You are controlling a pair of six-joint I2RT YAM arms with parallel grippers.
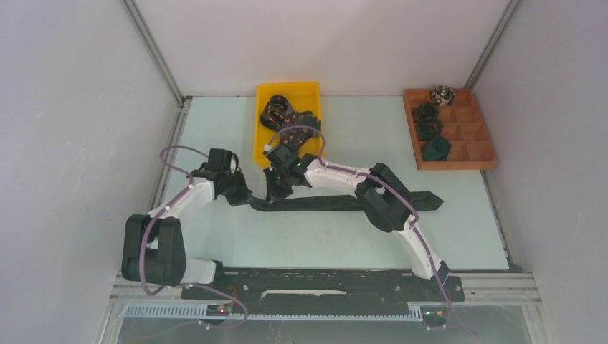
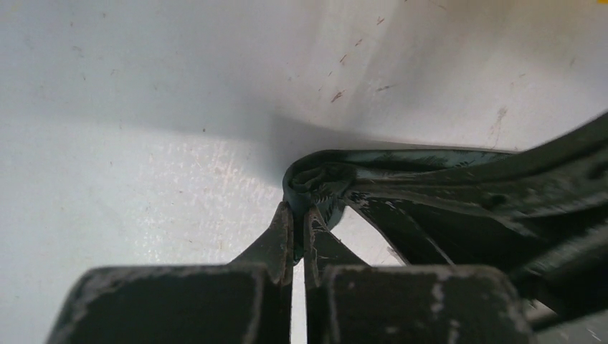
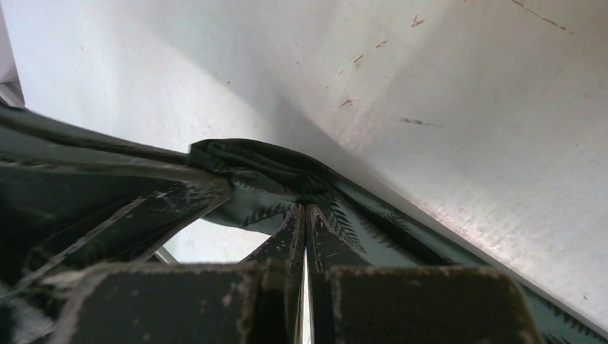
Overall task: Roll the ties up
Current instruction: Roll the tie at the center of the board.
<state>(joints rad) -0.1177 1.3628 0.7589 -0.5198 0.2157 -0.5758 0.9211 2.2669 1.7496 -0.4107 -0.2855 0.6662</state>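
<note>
From above, a long dark green fabric necktie (image 1: 326, 204) lies stretched across the pale table top (image 1: 215, 136). Its pointed end is off to the right and its other end is gathered where the two arms meet. The left gripper (image 1: 244, 196) and the right gripper (image 1: 275, 193) sit just beside each other on that gathered end, and the right arm's forearm crosses over the flat length. At the far edge a yellow plastic bin (image 1: 287, 85) holds a loose heap of dark patterned ties (image 1: 281, 115), not yet rolled. To the far right a brown wooden tray (image 1: 459, 166) split into compartments holds rolled ties (image 1: 429, 129): three dark ones down its left column and a paler patterned one at the far end.

The left wrist camera shows the left gripper (image 2: 300, 218) pressed together on the edge of a small tight curl of the necktie (image 2: 319, 179), the start of a roll.

The right wrist camera shows the right gripper (image 3: 305, 215) pinched closed on a fold of the same necktie (image 3: 265, 168), whose leaf pattern shows here.

My worry is the grip. Both pincers hold only a thin bite of slippery cloth, so a tug could pull it free and let the curl spring open. With the fingers so close they could also knock together. The long tail under the right forearm might drag or snag, leaving the roll crooked.
</note>
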